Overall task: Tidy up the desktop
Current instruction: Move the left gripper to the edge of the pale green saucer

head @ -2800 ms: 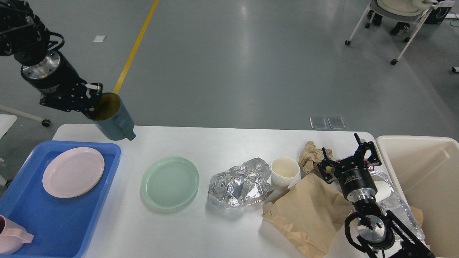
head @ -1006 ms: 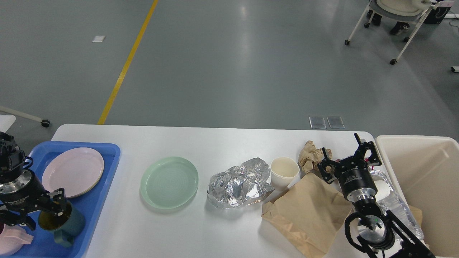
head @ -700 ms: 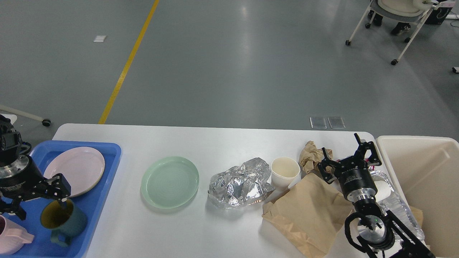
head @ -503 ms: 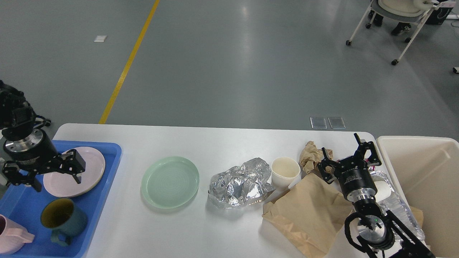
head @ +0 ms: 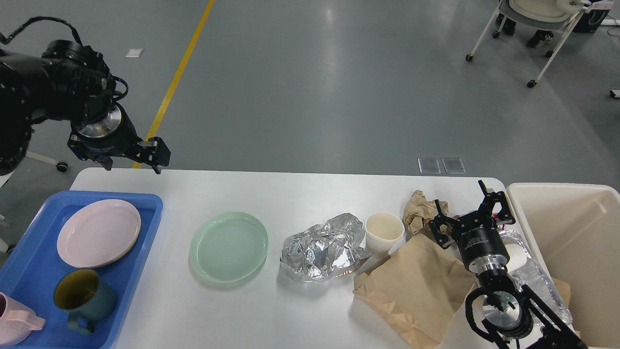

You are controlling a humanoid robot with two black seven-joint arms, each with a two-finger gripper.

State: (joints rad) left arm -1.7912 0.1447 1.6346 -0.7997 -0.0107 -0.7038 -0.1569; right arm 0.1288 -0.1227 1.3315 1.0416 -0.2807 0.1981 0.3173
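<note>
Hovering over desktop [head: 300, 194] edge: left end effector [head: 131, 162]

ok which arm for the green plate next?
Left, probably. The left gripper is open and empty above the desktop's far left edge, on the green plate's side, near the blue tray. The right gripper is across the foil, by the paper bag.

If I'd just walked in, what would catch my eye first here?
Probably the crumpled silver foil glinting mid-desktop, between a green plate and a white paper cup. Next, the bright blue tray at the left, holding a pink plate and a dark teal mug. Above it, the left gripper hangs open and empty.
</note>
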